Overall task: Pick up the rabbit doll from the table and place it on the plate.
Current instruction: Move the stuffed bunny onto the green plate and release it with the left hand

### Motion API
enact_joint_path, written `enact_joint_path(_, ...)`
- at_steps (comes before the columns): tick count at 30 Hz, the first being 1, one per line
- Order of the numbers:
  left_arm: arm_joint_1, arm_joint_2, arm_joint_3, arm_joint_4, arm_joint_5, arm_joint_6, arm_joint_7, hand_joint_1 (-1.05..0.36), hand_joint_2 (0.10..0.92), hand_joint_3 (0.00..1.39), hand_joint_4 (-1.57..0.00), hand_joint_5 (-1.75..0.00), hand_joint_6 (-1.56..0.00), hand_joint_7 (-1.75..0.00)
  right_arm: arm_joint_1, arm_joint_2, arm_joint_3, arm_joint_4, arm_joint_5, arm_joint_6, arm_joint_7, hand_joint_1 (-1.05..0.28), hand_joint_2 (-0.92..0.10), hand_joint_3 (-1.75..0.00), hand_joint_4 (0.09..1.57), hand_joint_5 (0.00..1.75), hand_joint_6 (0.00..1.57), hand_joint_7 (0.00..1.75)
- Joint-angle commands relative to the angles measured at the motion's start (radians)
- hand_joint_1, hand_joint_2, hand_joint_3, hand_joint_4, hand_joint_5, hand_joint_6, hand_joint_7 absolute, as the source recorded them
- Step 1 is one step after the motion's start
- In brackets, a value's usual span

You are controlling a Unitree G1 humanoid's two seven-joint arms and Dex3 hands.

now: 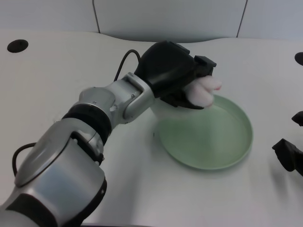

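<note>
The left hand (173, 71) is hiding most of the rabbit doll (204, 91), fingers holding it over the green plate's (208, 156) twelve o'clock rim on the white table (57, 80).

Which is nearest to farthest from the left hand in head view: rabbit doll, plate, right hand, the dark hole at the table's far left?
1. Rabbit doll: held in the left hand, over the plate's far rim.
2. Plate: just below and right.
3. Right hand: at the right edge.
4. Dark hole: at the opposite edge, farthest.

White desk (57, 85) w/ dark round holes at far left (17, 46) & right edge (299, 57), pale grey wall panels (165, 19) behind, soft even light.
</note>
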Motion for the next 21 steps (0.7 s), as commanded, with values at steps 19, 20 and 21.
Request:
enact_joint_path(19, 0.020, -0.022, 0.221, -0.005, -0.292, 0.025, -0.562, -1.05, 0.921, 0.87, 0.00, 0.00, 0.00, 0.00, 0.003, -0.014, 0.013, -0.003, 0.004, -0.002, 0.022, -0.67, -0.92, -0.21, 1.21, 1.75, 0.93, 1.75)
enact_joint_path(20, 0.022, -0.022, 0.246, -0.006, -0.323, 0.020, -0.605, -1.05, 0.921, 0.87, 0.00, 0.00, 0.00, 0.00, 0.003, -0.013, 0.015, -0.003, 0.002, -0.007, 0.022, -0.68, -0.92, -0.21, 1.21, 1.75, 0.92, 1.75)
enact_joint_path(21, 0.024, -0.022, 0.267, -0.008, -0.347, 0.015, -0.639, -1.05, 0.921, 0.86, 0.00, 0.00, 0.00, 0.00, 0.005, -0.012, 0.016, -0.005, 0.000, -0.014, 0.022, -0.68, -0.92, -0.22, 1.21, 1.75, 0.92, 1.75)
